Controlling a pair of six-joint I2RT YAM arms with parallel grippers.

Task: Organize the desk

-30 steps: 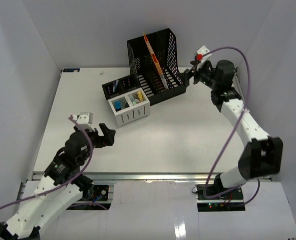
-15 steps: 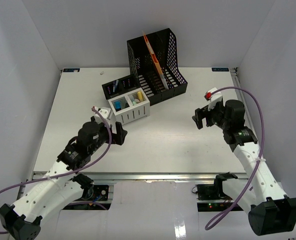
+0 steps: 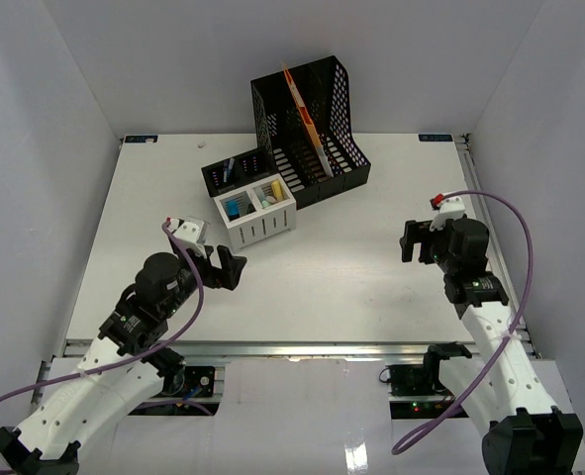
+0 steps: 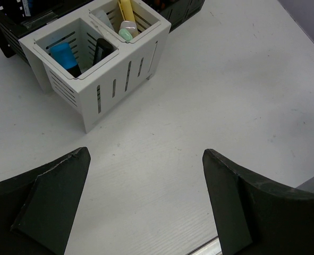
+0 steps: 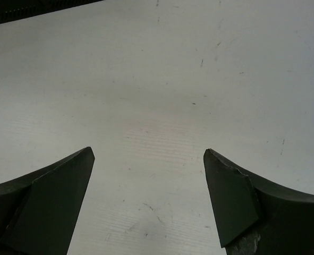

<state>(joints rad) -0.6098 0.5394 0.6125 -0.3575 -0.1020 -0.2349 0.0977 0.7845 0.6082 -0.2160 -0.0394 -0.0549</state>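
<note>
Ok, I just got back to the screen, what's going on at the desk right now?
Neither arm is handling anything at this moment. The left gripper is open and empty, over the desk just in front of the white organizer, which has small blue, black and yellow items in its two compartments. The right gripper is open and empty too, over bare surface on the right side. The black file rack with an orange folder stands at the back.
</note>
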